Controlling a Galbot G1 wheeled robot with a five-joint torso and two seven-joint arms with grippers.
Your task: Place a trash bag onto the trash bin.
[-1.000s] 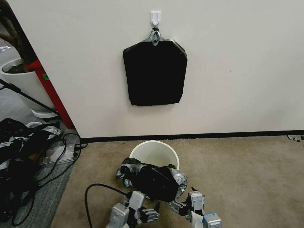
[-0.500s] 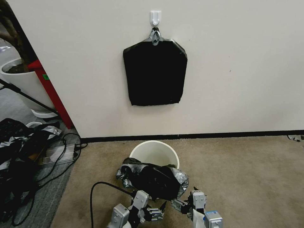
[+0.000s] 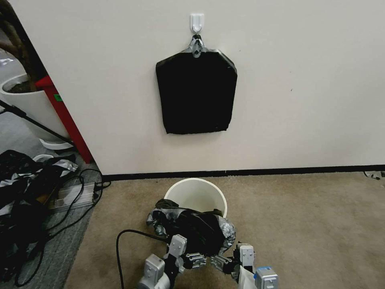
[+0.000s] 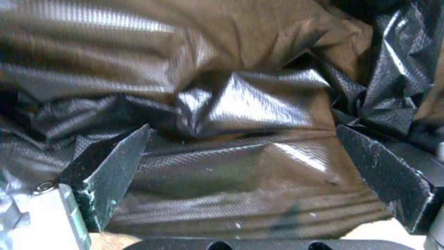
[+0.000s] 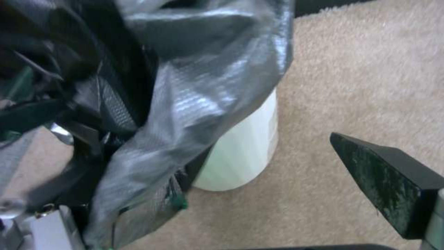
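Observation:
The cream-white trash bin stands on the carpet near the wall, its mouth uncovered at the back. The glossy black trash bag lies crumpled over the bin's near rim and hangs down its front. My left gripper is open just below the bag's hanging edge; in the left wrist view its fingers stand wide apart with wrinkled bag film between them. My right gripper is open beside it. One right finger shows clear of the bag; the other is hidden behind the film, with the bin's side beyond.
A flat black pack hangs from a white wall hook. A jumble of dark fabric and cables lies on the floor at the left, near a white plant pot and a red post. Open carpet spreads to the right.
My left gripper has moved forward and right, up to the bag's hanging edge. The right gripper has shifted slightly left toward it. The bag's lower folds have shifted a little.

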